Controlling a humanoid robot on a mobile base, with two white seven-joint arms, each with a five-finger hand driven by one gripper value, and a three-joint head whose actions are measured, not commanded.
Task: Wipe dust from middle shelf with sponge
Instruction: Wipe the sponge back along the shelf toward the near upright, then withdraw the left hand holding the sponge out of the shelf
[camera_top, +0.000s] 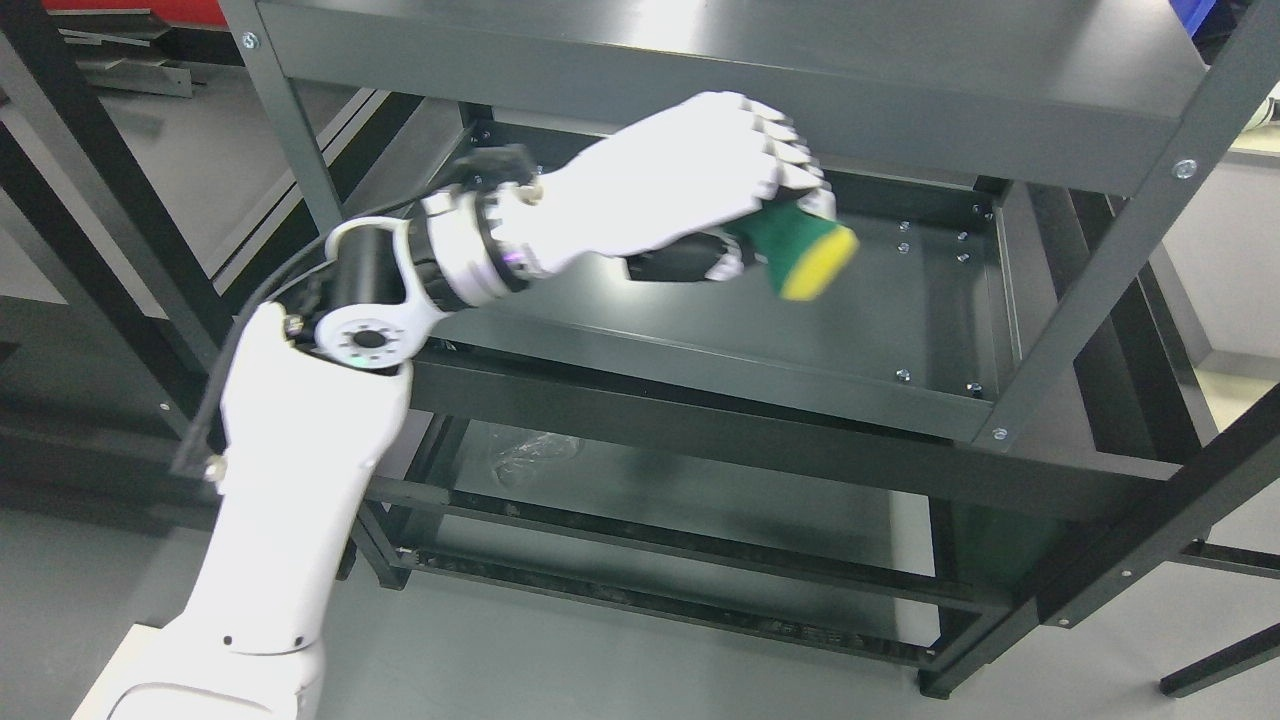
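Note:
My left hand (770, 200) reaches in from the lower left, over the front rail of the dark metal rack. Its fingers (785, 150) are curled around a sponge (805, 250) with a green scrub side and a yellow end. The sponge sticks out to the right of the hand and hangs above the middle shelf (900, 310); whether it touches the surface I cannot tell. The right arm does not show.
The top shelf (700, 70) overhangs close above the hand. Grey uprights stand at the left (290, 120) and right (1130, 250) front corners. A lower shelf (650, 480) holds a crumpled clear plastic bag (535, 455). Black frames flank the rack.

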